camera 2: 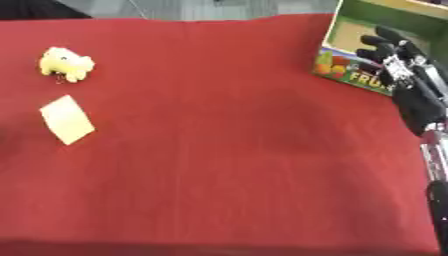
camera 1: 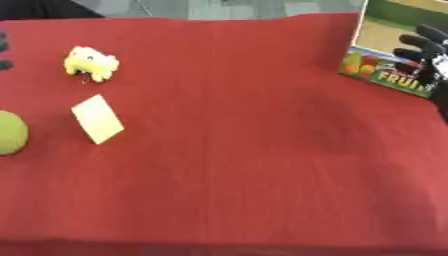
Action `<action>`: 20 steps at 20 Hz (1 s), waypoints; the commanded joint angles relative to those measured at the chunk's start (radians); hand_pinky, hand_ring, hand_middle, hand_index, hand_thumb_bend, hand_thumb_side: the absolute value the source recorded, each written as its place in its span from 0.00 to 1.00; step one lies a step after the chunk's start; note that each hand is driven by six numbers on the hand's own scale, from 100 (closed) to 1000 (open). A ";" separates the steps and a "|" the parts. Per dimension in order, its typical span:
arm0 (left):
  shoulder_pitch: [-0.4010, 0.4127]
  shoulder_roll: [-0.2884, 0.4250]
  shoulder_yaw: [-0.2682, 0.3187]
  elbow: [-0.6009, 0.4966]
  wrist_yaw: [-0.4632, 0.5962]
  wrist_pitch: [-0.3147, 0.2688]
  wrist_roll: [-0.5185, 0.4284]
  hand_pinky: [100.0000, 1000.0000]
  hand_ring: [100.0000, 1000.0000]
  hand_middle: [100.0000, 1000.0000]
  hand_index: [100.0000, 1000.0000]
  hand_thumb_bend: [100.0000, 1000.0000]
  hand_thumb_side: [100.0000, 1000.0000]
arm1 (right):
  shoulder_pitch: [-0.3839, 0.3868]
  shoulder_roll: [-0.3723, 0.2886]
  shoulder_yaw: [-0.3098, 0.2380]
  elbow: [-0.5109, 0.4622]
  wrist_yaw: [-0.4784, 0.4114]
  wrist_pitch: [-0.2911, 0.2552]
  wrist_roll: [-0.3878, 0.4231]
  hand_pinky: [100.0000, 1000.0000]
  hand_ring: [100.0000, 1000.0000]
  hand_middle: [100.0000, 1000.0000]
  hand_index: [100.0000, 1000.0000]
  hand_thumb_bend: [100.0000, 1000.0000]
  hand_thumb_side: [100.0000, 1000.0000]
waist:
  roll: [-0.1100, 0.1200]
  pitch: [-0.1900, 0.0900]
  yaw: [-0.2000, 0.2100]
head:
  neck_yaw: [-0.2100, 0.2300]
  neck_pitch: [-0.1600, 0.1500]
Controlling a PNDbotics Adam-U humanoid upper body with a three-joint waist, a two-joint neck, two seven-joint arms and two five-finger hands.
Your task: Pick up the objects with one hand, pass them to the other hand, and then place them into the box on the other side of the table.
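Observation:
A small yellow plush toy (camera 1: pixel 90 63) lies at the far left of the red tablecloth (camera 1: pixel 236 150). Below it a pale yellow card (camera 1: pixel 98 119) lies flat, and a green ball (camera 1: pixel 10 132) shows at the left edge. The fruit-printed box (camera 2: pixel 363 47) stands at the far right. My right hand (camera 2: pixel 398 55) hovers in front of the box with fingers spread and relaxed, holding nothing. Only dark fingertips (camera 1: pixel 4 50) of my left hand show at the left edge, beside the plush toy.
The red cloth covers the whole table, its front edge running along the bottom of both views. My right forearm (camera 2: pixel 433 150) runs down the right edge. A grey floor lies beyond the table's far edge.

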 commanded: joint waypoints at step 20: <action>-0.160 0.569 -0.279 -0.100 -0.011 0.262 -0.388 0.83 0.84 0.78 0.87 0.47 0.63 | -0.014 -0.041 0.007 -0.017 0.014 -0.006 0.013 0.91 0.91 0.88 0.96 0.00 0.55 | 0.009 -0.008 -0.016 | 0.019 0.004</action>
